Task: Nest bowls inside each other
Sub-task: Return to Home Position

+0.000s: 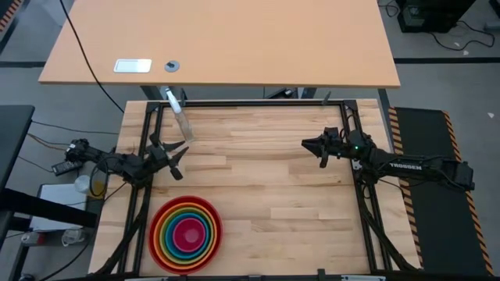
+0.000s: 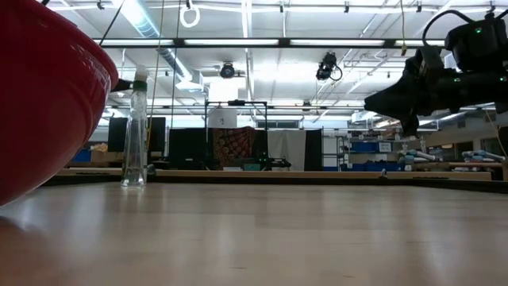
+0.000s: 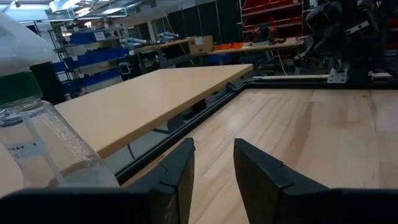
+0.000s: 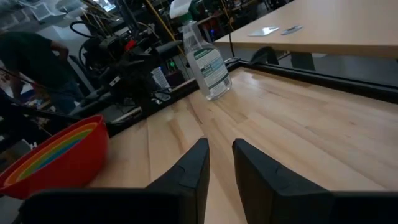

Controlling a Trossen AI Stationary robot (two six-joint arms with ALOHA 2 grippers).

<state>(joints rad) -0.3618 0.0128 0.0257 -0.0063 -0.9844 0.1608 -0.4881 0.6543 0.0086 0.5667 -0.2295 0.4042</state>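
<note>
A stack of rainbow bowls (image 1: 186,232) sits near the table's front left, nested one inside another with the red one outermost and a pink one at the centre. The red wall fills the left of the low view (image 2: 40,103) and also shows in the right wrist view (image 4: 56,155). My left gripper (image 1: 178,160) hovers level beyond the stack, at the table's left side. Its fingers (image 3: 180,174) stand slightly apart with nothing between them. My right gripper (image 1: 306,144) hovers level at the right side, pointing left, narrowly open (image 4: 221,158) and empty.
A clear spray bottle (image 1: 178,117) stands upright near the far left edge, just beyond my left gripper (image 3: 37,124). Black frame rails (image 1: 250,102) border the table. A tan desk (image 1: 219,39) lies beyond the far edge. A person (image 4: 31,62) is past the table's left side.
</note>
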